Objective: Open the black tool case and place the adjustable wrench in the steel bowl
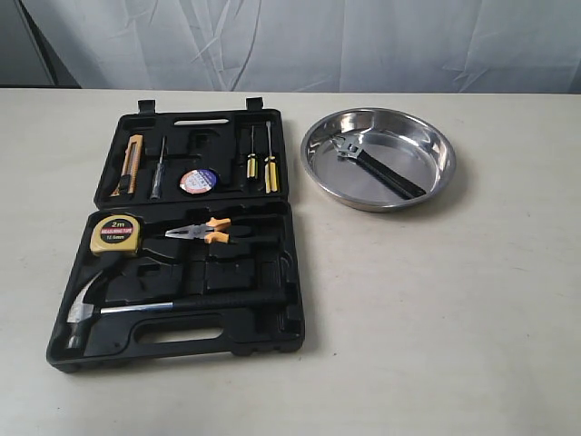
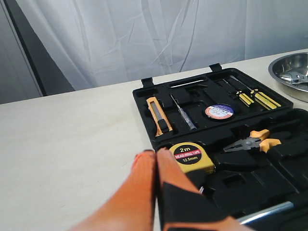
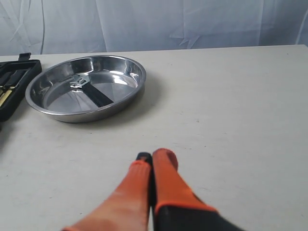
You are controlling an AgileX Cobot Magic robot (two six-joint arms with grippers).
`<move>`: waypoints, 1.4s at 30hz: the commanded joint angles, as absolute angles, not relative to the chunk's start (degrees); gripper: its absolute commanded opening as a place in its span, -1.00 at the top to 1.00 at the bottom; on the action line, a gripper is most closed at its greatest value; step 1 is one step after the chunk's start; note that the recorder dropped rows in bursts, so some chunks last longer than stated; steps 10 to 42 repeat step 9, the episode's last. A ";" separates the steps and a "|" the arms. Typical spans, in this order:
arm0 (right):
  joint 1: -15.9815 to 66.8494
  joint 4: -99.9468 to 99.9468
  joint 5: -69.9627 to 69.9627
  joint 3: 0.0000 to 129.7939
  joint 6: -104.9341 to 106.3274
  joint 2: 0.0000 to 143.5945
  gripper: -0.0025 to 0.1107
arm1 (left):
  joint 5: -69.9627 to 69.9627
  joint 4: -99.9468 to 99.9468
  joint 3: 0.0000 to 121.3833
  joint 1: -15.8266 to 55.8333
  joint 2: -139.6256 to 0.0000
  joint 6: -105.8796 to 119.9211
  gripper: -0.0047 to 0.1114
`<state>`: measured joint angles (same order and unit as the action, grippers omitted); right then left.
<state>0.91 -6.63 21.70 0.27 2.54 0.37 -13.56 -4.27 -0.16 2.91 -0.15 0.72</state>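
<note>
The black tool case (image 1: 195, 245) lies open on the table, lid flat behind the base. The adjustable wrench (image 1: 377, 163) rests inside the steel bowl (image 1: 379, 156), silver head toward the case, black handle pointing away. In the right wrist view the wrench (image 3: 91, 89) lies in the bowl (image 3: 86, 89), well ahead of my right gripper (image 3: 153, 156), which is shut and empty over bare table. My left gripper (image 2: 155, 153) is shut with nothing in it, its tips raised well short of the case (image 2: 288, 159) and the yellow tape measure (image 2: 192, 156). Neither gripper shows in the exterior view.
The case holds a claw hammer (image 1: 163, 304), orange-handled pliers (image 1: 204, 232), a tape measure (image 1: 115, 234), a utility knife (image 1: 130, 165), screwdrivers (image 1: 260, 156) and a roll of tape (image 1: 197, 181). A white cloth backdrop hangs behind the table.
</note>
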 commanded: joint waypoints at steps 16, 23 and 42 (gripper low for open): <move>0.66 -7.00 20.92 0.00 2.61 0.00 0.96 | -13.69 -4.11 0.00 2.98 0.00 0.61 0.92; 0.66 -7.00 20.92 0.00 2.61 0.00 0.96 | -13.69 -4.11 0.00 2.98 0.00 0.61 0.92; 0.66 -7.00 20.92 0.00 2.61 0.00 0.96 | -13.69 -4.11 0.00 2.98 0.00 0.61 0.92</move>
